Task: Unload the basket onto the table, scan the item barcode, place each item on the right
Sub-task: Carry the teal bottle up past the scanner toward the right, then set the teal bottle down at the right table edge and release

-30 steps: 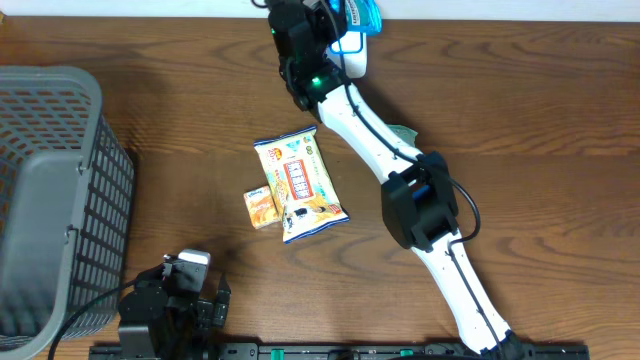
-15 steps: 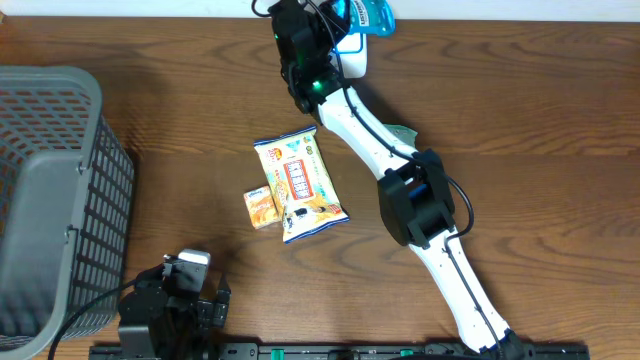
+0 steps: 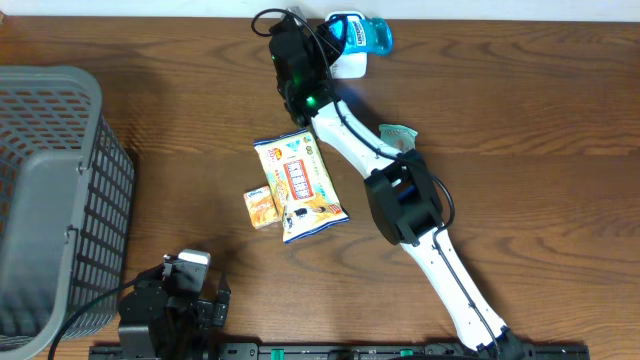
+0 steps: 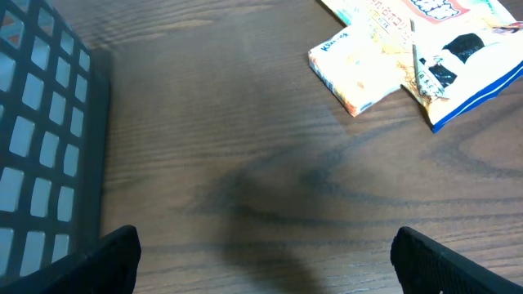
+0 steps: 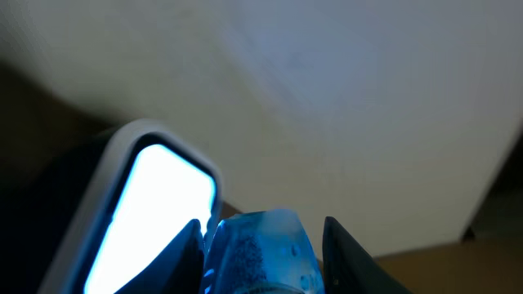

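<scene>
My right gripper point(image 3: 338, 32) is shut on a blue translucent item point(image 3: 364, 33) at the far edge of the table, just above a white scanner point(image 3: 350, 66). In the right wrist view the blue item point(image 5: 260, 251) sits between my two dark fingers point(image 5: 349, 255). The scanner's glowing window point(image 5: 157, 214) is close on its left. No barcode shows in any view. My left gripper point(image 3: 196, 282) hangs above the table at the near left, open with nothing between its fingers point(image 4: 114, 261), only bare wood.
A yellow snack packet point(image 3: 300, 186) and a small orange box point(image 3: 260, 207) lie mid-table; both show in the left wrist view point(image 4: 441, 37) point(image 4: 359, 69). A grey basket point(image 3: 50, 200) stands at the left. A green item point(image 3: 401, 133) peeks from under the right arm.
The right gripper has brought the blue item slightly nearer and lower, closer to the scanner, and the arm's elbow has swung left. The left arm has not moved.
</scene>
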`<state>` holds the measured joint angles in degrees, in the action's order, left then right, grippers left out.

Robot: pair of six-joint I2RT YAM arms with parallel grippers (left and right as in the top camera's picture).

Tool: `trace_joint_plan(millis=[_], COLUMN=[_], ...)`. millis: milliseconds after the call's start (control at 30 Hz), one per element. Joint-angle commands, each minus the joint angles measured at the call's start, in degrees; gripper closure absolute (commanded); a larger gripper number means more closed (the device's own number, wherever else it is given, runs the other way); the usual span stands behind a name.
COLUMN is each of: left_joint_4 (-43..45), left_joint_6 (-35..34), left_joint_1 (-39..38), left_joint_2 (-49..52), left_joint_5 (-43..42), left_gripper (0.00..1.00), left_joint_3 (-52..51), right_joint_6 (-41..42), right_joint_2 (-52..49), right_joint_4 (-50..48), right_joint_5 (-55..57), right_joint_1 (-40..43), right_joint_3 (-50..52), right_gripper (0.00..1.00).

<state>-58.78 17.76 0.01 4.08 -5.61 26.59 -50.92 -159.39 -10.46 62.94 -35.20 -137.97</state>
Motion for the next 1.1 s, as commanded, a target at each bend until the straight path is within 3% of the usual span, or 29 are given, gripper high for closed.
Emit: trace_joint_plan(millis=[0, 733, 933, 1067], left_joint_4=[-0.09, -0.09, -0.09, -0.09], left_joint_6=[-0.74, -0.74, -0.74, -0.74], left_joint_1=[0.31, 0.31, 0.31, 0.31], left_joint_2=[-0.04, -0.04, -0.04, -0.04], left_joint_5=[0.28, 0.28, 0.28, 0.28], left_gripper=[0.02, 0.02, 0.02, 0.02], left_joint_3=[-0.11, -0.11, -0.11, -0.11], right_joint_6=[-5.09, -3.96, 0.15, 8.52], right_joint_2=[2.32, 5.55, 5.55, 5.55], right_joint_4=[-4.48, -3.87, 1.4, 9.53], right_joint_5=[9.05, 24.61, 27.69, 27.67], right_joint_1=[-1.01, 8.24, 15.19, 19.96], right_joint_3=[-1.9, -1.88, -1.73, -1.73], right_gripper=[0.85, 0.92, 0.94, 0.92])
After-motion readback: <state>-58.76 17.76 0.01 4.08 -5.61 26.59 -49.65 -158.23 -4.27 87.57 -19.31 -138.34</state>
